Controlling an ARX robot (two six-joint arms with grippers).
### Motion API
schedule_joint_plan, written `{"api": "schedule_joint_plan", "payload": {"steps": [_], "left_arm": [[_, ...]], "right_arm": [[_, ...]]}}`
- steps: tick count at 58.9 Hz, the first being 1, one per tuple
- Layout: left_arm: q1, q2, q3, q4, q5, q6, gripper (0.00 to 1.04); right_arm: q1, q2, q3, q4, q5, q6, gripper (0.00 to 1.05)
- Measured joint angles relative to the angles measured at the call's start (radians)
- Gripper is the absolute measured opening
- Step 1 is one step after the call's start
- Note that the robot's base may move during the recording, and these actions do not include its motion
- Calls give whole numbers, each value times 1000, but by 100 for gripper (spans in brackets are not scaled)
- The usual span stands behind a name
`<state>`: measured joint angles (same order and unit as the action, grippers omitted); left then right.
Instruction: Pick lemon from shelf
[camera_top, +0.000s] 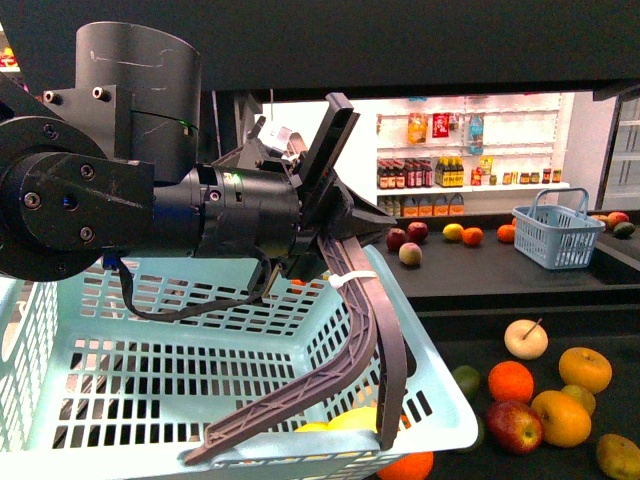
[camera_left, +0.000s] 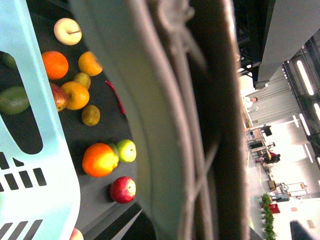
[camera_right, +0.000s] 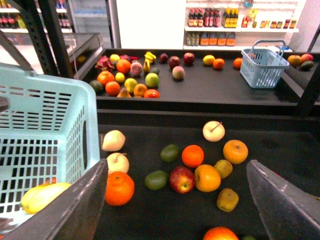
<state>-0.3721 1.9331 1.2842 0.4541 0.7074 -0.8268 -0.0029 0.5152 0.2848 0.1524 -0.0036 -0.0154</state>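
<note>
My left gripper (camera_top: 295, 448) hangs closed on the pale-blue basket's handle, I reckon because the lemon (camera_top: 345, 418) lying in the basket is already off the shelf (camera_top: 480, 270), which my right gripper (camera_right: 177, 167) faces splayed and empty.

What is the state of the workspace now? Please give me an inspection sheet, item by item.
Surface: black shelf, two tiers in view, loose fruit on both.
Job's things: a yellow oval fruit, probably the lemon, lies inside the light-blue basket; nothing holds it.
Clutter: oranges, a red apple and green fruits on the lower tier; a small blue basket on the upper tier.
Grippers: left gripper above the light-blue basket, jaws closed on its handle; right gripper over the lower tier, jaws open and empty.
Cables: black cable looped under the left arm; white tie on the basket's handle.
Surroundings: white wall shelves of bottles.
</note>
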Motion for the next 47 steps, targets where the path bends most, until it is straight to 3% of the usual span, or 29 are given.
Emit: {"api": "schedule_joint_plan", "payload": {"steps": [6, 21, 47], "left_arm": [[1, 0, 0, 0, -3, 0, 6], [-1, 0, 0, 0, 0, -3, 6], [0, 0, 0, 0, -1, 0, 6]], "right_arm": [[0, -246, -99, -142, 0, 0, 44], [0, -464, -244, -159, 1, 0, 3], [0, -508, -270, -154, 1, 4, 3]]}}
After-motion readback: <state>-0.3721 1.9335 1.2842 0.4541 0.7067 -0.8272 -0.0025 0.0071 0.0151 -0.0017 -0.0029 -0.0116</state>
